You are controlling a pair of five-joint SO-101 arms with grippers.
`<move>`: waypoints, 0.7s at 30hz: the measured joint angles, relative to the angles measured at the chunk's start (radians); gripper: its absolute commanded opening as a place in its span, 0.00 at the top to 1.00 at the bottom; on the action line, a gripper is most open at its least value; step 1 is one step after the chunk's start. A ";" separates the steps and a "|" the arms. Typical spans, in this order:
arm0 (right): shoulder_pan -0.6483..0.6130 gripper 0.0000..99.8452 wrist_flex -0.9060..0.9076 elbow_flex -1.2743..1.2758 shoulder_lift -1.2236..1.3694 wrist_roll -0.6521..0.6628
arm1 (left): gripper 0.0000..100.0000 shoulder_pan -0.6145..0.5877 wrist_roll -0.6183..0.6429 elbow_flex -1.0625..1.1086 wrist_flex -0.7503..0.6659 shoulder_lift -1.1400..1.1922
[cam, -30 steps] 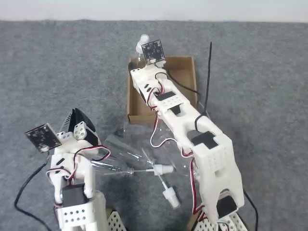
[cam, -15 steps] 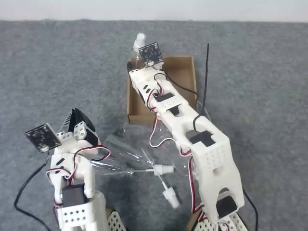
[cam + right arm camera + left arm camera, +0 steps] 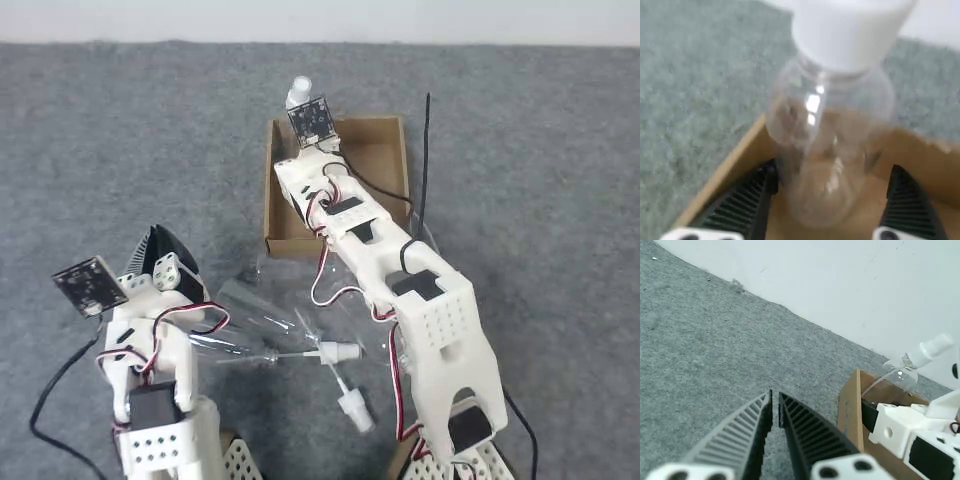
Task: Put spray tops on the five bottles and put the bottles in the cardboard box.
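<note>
While the right arm stretches out over the cardboard box (image 3: 378,160), its right hand (image 3: 830,175) is open around a clear bottle (image 3: 827,130), one black ribbed finger on each side of the body. The bottle wears a white spray top (image 3: 850,30) and rests in the box's far corner, on the side nearer the left arm. Its base is within the box walls and its top rises above the far rim. In the left wrist view the same bottle leans, its white top poking out past the cardboard edge. The left hand (image 3: 775,395) sits back near its own base, well apart from the box. Its fingers are drawn almost together with only a thin slit between them, and they hold nothing. It points across the grey desk (image 3: 120,150) toward the pale wall (image 3: 840,280). On the desk between the two arms lie several clear bottles (image 3: 245,300) on their sides, close together. Two loose spray tops (image 3: 340,352) with thin dip tubes lie just beside their necks, near the right arm's base. Whether either tube sits inside a bottle cannot be told.
</note>
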 measured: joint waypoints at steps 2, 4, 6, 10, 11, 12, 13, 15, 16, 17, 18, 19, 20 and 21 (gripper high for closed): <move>0.000 0.71 0.028 0.000 -0.011 0.000 | 0.99 0.000 0.000 0.000 0.000 0.000; 0.000 0.71 0.029 0.005 -0.018 0.000 | 0.99 0.000 0.000 0.000 0.000 0.000; 0.000 0.71 0.029 0.026 -0.029 0.000 | 0.99 0.000 0.000 0.000 0.000 0.000; 0.000 0.71 0.029 0.032 -0.031 0.000 | 0.99 0.000 0.000 0.000 0.000 0.000; 0.000 0.71 0.029 0.032 -0.037 0.000 | 0.99 0.000 0.000 0.000 0.000 0.000; 0.000 0.71 0.029 0.034 -0.046 0.000 | 0.99 0.000 0.000 0.000 0.000 0.000; 0.000 0.71 0.029 0.043 -0.057 0.000 | 0.99 0.000 0.000 0.000 0.000 0.000; 0.000 0.71 0.029 0.075 -0.091 0.000 | 0.99 0.000 0.000 0.000 0.000 0.000; 0.000 0.71 0.029 0.094 -0.106 0.000 | 0.99 0.000 0.000 0.000 0.000 0.000; 0.000 0.71 0.029 0.114 -0.124 0.000 | 0.99 0.000 0.000 0.000 0.000 0.000; 0.002 0.71 0.029 0.135 -0.143 0.000 | 0.99 0.000 0.000 0.000 0.000 0.000; 0.002 0.71 0.029 0.152 -0.163 0.000 | 0.99 0.000 0.000 0.000 0.000 0.000; 0.002 0.71 0.029 0.172 -0.183 0.000 | 0.99 0.000 0.000 0.000 0.000 0.000; 0.002 0.71 0.029 0.186 -0.203 0.000 | 0.99 0.000 0.000 0.000 0.000 0.000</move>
